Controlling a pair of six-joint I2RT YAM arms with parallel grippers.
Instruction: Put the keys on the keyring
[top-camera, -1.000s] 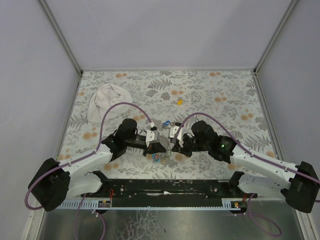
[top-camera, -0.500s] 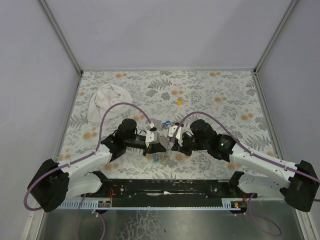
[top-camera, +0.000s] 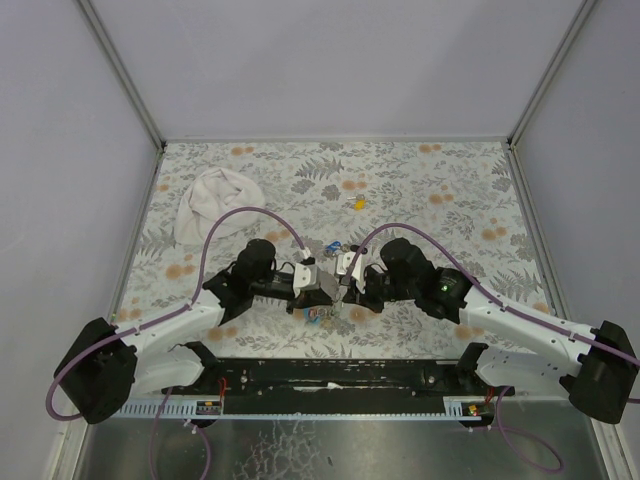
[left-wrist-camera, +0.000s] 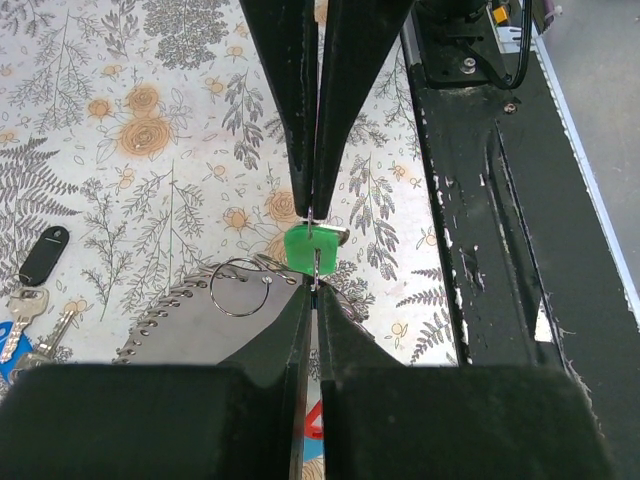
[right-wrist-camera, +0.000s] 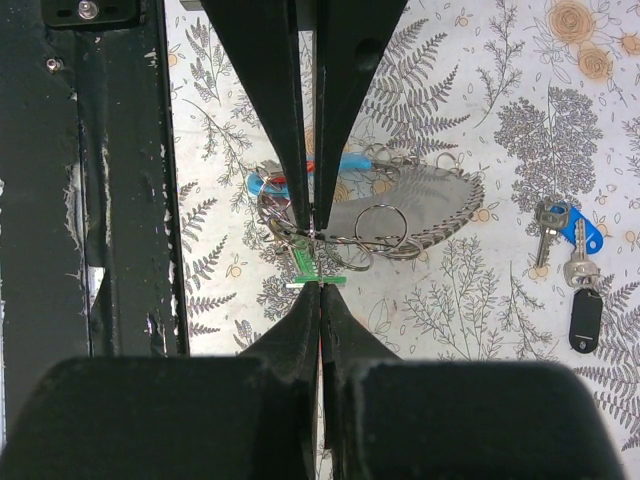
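Note:
Both grippers meet tip to tip over the table's middle. My right gripper is shut on the green key, held on edge. My left gripper is shut on a thin metal ring of the keyring, right at the green key's head. The keyring's grey coil cord lies beneath, with a light-blue piece and a red bit. A blue key and a black key lie together nearby. A yellow key lies farther back.
A white cloth bundle lies at the back left of the patterned table. The black mounting rail runs along the near edge, on the near side of both grippers. Grey walls enclose the table on three sides.
Both arms have shifted only slightly around the meeting point. Both grips are held as before.

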